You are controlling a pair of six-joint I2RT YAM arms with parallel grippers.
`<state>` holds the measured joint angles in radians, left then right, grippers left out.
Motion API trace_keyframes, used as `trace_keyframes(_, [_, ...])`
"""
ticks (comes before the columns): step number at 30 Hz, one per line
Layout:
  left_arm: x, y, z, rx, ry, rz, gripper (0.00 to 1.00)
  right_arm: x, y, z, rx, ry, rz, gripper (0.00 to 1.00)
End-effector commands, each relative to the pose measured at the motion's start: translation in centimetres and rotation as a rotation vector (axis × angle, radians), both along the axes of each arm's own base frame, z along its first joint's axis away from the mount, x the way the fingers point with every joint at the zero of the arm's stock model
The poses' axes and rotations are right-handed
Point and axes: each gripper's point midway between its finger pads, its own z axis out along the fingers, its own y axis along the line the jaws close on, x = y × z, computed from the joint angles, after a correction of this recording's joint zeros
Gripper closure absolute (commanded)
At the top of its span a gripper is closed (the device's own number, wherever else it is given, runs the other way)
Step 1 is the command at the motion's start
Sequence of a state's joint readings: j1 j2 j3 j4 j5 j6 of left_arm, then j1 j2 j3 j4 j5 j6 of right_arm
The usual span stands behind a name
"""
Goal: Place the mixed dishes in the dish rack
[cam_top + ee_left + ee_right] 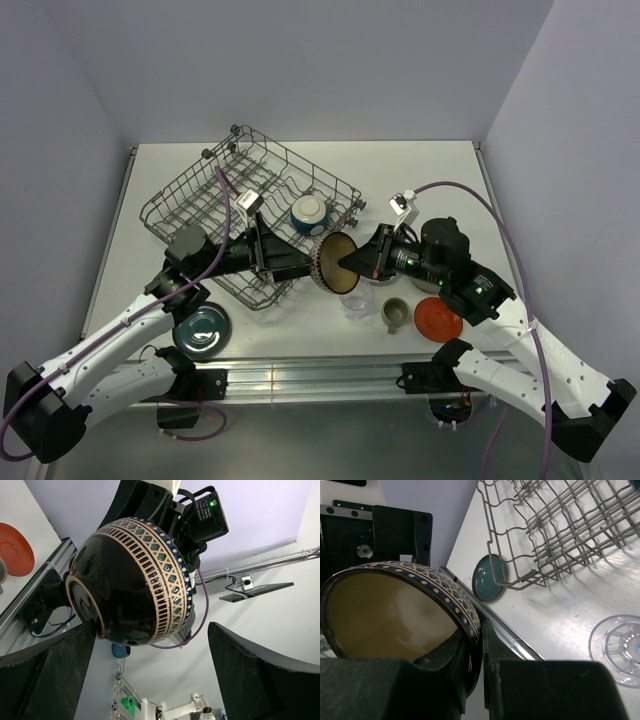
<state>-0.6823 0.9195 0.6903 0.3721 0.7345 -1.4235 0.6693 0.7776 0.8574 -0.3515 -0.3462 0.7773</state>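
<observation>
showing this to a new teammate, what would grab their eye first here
The brown patterned ceramic bowl stands out: the right gripper pinches its rim and holds it on its side in the air, just off the near corner of the grey wire dish rack. The left gripper faces it with jaws wide open. A blue and white bowl sits inside the rack.

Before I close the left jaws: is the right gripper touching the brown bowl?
Touching. The right wrist view shows the right gripper with its jaws closed on the patterned rim of the brown bowl, one inside, one outside.
</observation>
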Motion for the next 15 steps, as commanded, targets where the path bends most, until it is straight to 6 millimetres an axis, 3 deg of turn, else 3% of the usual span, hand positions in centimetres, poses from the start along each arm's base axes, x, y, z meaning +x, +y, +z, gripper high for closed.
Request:
trace_keyframes(1, [-1.4, 0.1, 2.3, -0.050, -0.071, -0.055, 0.01, 0.9, 1.0, 3.6, 0.126, -0.101, 0.009, 1.00])
trace_keyframes(15, [0.0, -0.3, 3.7, -0.062, -0.055, 0.008, 0.01, 1.3, 0.8, 0.6, 0.086, -0.066, -0.012, 1.00])
